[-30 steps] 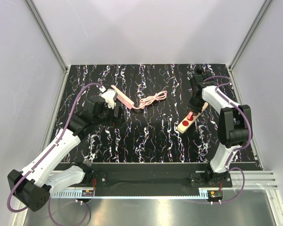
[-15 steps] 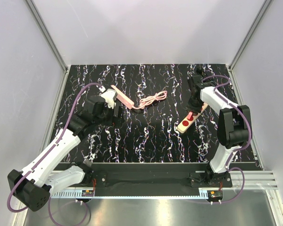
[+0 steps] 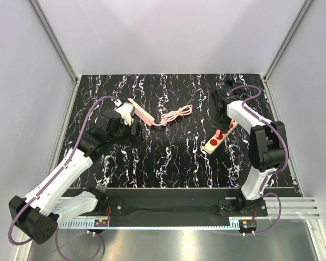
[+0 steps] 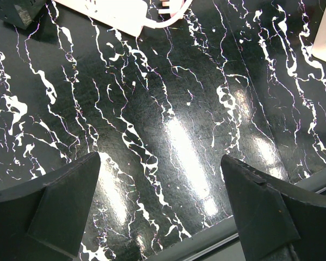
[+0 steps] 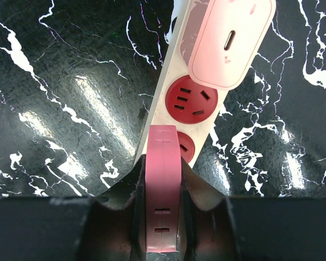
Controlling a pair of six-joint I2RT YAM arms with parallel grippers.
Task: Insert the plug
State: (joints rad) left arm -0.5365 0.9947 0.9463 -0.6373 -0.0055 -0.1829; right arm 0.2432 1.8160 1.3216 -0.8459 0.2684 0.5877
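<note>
From the top camera I see the left end effector (image 3: 133, 130) hanging over the black marbled table (image 3: 174, 157), left of centre. It is near a pale bar (image 3: 141, 111) with a pink cable (image 3: 176, 114) trailing off to its right. On the right side, the right end effector (image 3: 221, 125) points down over the far half of a cream power strip (image 3: 214, 142) lying at an angle. From up here I can't quite make out what it holds.

On the left wrist camera, the two fingers (image 4: 65, 206) stand wide apart, released, with only bare table between them. The bar's end and its cable show at the top edge, and a white corner shows at the far right.

On the right wrist camera, the end effector is clenched on the plug (image 5: 163, 185), a flat pink piece standing edge-on between the fingers. The plug hangs over the power strip's near end, and its tip covers part of the nearest red socket (image 5: 186, 148). I can't tell whether the two are touching. The next red socket (image 5: 194, 103) is uncovered. Past it, a pink charger block (image 5: 231, 41) sits on the strip.
</note>
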